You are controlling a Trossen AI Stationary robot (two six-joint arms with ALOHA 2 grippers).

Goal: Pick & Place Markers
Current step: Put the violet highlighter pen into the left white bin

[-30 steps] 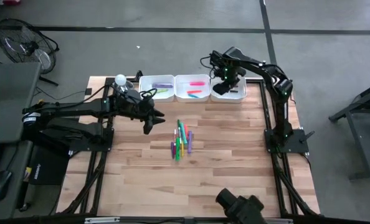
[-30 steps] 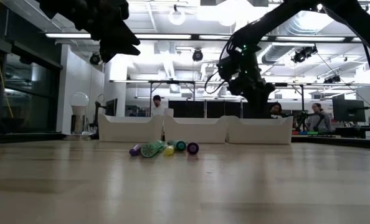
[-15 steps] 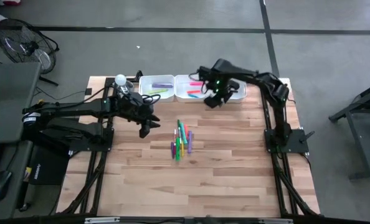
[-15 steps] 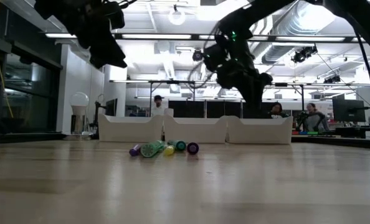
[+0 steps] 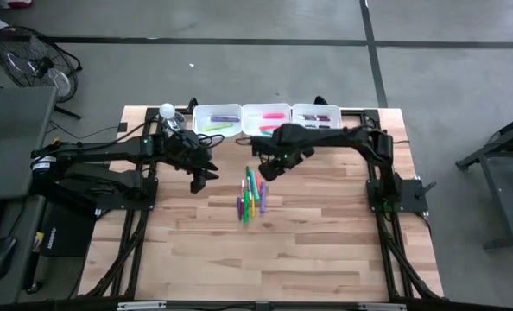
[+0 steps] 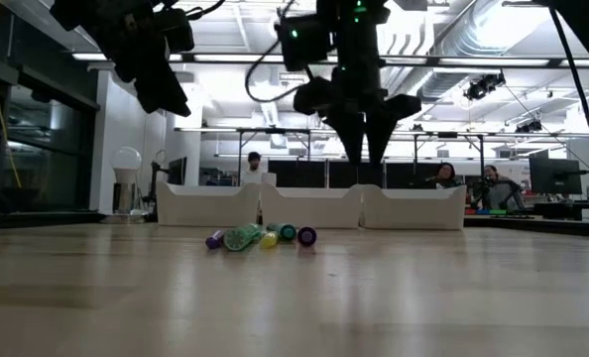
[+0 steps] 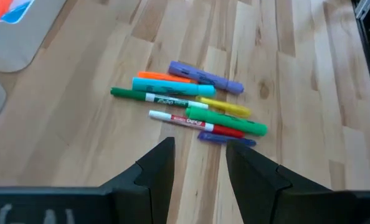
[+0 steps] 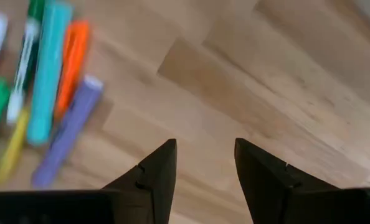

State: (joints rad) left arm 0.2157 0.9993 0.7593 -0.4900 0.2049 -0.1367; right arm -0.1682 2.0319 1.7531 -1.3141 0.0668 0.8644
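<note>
1. High view: markers (image 5: 252, 194) lie heaped mid-surface; three trays (image 5: 266, 122) stand far.
2. Right gripper (image 5: 262, 169), jaws spread and empty, hovers just beyond the heap; I would descend on one outer marker.
3. Left gripper (image 5: 199, 183) waits left, spread, empty.

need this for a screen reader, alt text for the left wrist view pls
A loose pile of coloured markers, green, blue, orange, purple, yellow and red-and-white, lies on the pale wooden table. The left gripper is above it, its two dark fingers apart and empty.
</note>
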